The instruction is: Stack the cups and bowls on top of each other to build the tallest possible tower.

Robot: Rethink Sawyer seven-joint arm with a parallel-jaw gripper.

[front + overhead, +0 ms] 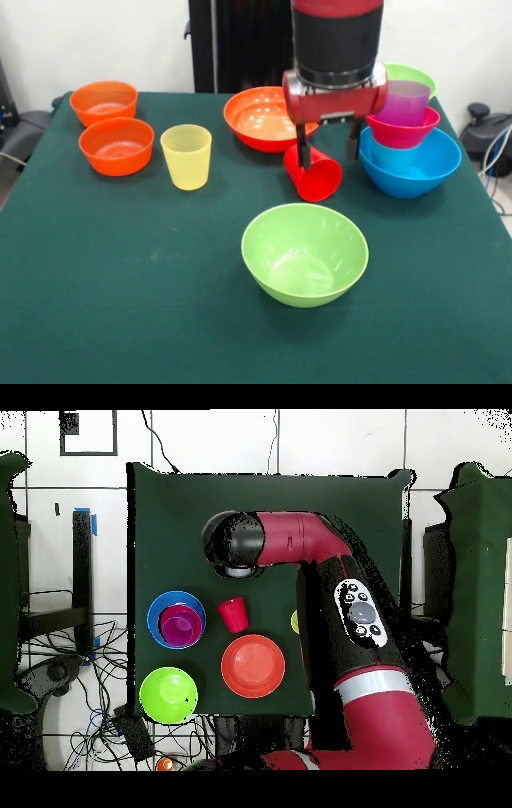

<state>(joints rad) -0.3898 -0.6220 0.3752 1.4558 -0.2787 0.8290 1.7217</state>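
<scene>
The gripper [328, 154] stands open, its fingers well above the table, clear of the tilted red cup [314, 174]. The cup lies between the wide orange bowl [264, 118] and the blue bowl [410, 164], which holds the magenta bowl [402, 130] and purple cup [404, 102].

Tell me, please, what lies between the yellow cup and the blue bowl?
In the front view, the tilted red cup lies between the yellow cup and the blue bowl, with the gripper high above the table.
</scene>
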